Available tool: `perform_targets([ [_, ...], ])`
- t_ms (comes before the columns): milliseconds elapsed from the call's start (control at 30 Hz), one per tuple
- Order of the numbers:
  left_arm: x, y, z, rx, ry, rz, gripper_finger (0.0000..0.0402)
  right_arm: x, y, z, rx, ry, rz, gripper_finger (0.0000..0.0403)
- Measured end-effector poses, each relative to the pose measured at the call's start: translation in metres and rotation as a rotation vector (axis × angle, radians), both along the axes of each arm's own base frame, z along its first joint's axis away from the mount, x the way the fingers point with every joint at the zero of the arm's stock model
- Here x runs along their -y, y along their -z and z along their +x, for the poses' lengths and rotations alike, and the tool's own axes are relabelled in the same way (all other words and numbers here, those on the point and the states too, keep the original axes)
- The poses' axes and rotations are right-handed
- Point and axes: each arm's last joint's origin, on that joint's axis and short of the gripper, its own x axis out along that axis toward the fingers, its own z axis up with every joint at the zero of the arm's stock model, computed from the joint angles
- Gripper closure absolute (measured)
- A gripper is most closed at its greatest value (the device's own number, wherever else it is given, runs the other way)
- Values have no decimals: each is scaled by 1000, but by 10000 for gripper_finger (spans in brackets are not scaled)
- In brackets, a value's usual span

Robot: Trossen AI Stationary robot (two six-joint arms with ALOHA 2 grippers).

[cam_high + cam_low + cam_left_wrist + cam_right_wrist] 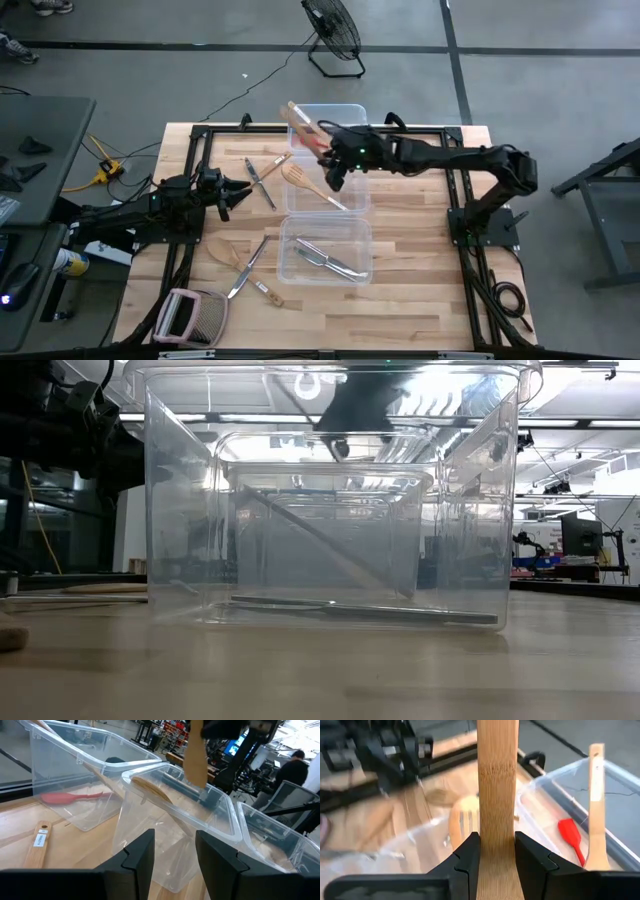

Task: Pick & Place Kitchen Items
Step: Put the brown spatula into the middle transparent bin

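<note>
Right gripper [496, 862] is pinching a flat wooden spatula [496, 785], fingers clamped on both edges of the handle, clear in the right wrist view. From above, the right arm is stretched across to about 12 o'clock of table centre, hovering over the far clear tub [352, 112]. The spatula hangs above that tub, not yet inside it.

Already in the far tub: a red spatula [572, 837] and a wooden spoon [596, 800] leaning on the wall. A slotted wooden spoon [305, 182] is propped over the rim of the middle tub. The near tub [290, 262], at 6 o'clock of the far one, holds metal cutlery [325, 258].

Left gripper [172, 857] sits at 9 o'clock, well above the table, fingers spread with nothing between them, pointed at the tubs. It's waiting.

Still loose on the table: a knife [261, 183] and a short wooden tool [272, 164] at 9 o'clock of the far tub, and a wooden spoon with a metal knife across it at 8 o'clock.

My read: mid-place, carry done, release pending. Next I want the right arm lower into the tub mouth, clear of the leaning spoons, then let go. Risk: the spatula lands across the rim like the slotted spoon.
</note>
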Motion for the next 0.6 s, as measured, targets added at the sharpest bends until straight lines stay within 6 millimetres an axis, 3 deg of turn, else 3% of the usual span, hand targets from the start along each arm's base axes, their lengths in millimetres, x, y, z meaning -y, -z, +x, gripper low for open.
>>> perform_targets([
  [267, 0, 0, 0, 1, 0, 0, 258, -2, 23, 9, -127, -98, 2, 311],
  [600, 0, 0, 0, 0, 0, 0, 258, -6, 33, 4, -242, 70, -29, 311],
])
